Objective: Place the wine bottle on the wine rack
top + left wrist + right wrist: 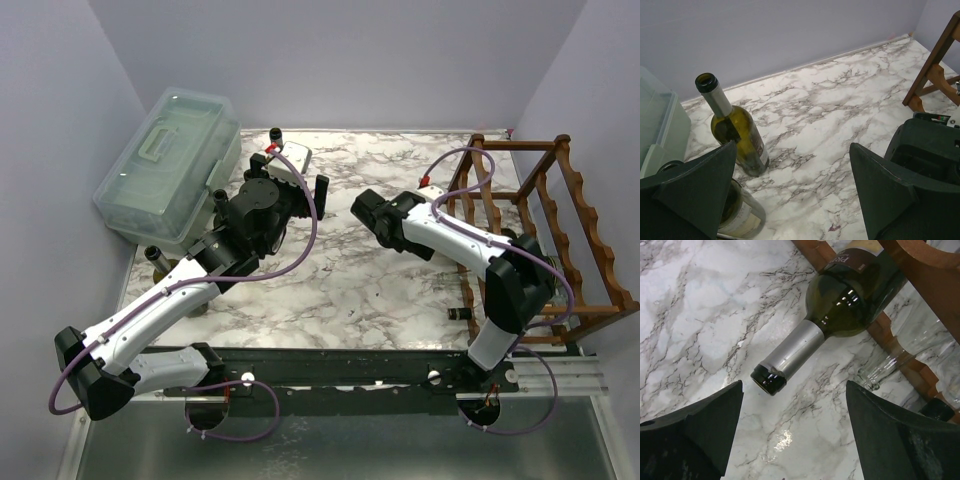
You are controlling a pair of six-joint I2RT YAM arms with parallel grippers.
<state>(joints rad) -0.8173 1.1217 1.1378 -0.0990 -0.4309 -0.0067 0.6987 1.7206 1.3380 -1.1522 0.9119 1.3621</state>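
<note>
Marble table (350, 285) bears wine rack (592, 228) cradling a wine bottle (852, 292).

Only the letters "PR" can be read, pale on the dark label of the wine bottle (840, 305), at the top of the right wrist view; the rest is cut off

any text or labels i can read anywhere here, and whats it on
"PR": start of a word on the dark label of the green bottle lying in the wine rack; the rest is cut off.
Labels on the standing bottle and the nearer bottle: too blurred to read.
</note>
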